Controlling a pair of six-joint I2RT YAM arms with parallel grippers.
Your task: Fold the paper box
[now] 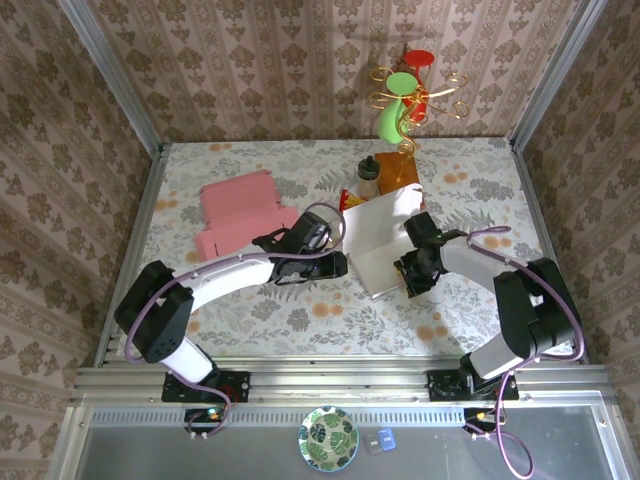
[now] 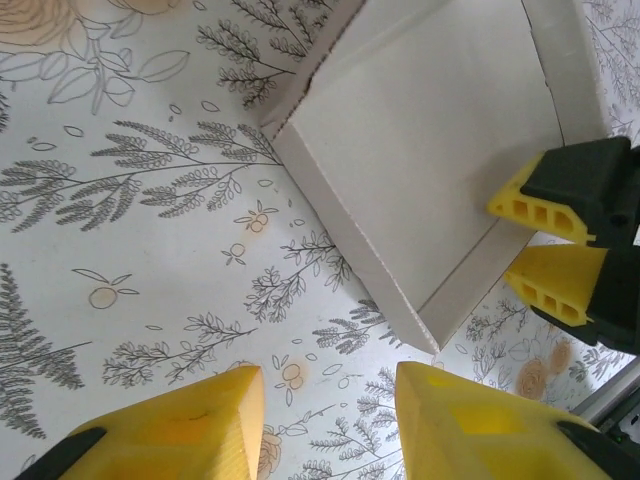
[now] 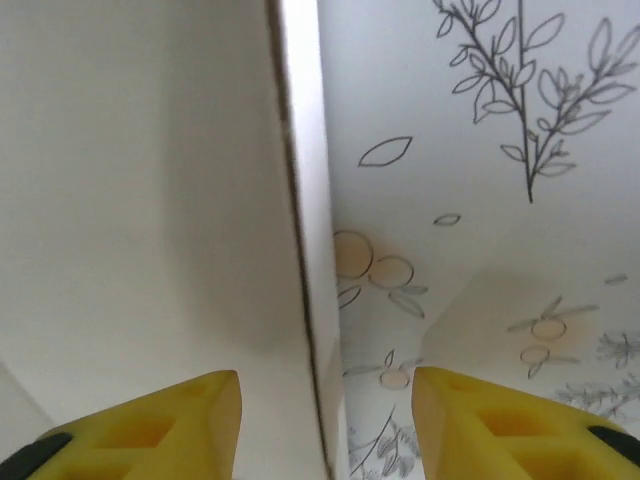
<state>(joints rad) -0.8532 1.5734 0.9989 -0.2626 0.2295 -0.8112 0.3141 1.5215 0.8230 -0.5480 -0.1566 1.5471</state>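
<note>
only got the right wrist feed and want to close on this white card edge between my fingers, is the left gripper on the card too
Observer: No. The left gripper is open over the tablecloth, just short of the white card corner and not touching it.
Operator: anything else out there to fold
Observer: A pink box lies left of the card, apart from it.
Operator: whats behind the card
Observer: A small bottle stands just beyond its far edge.
</note>
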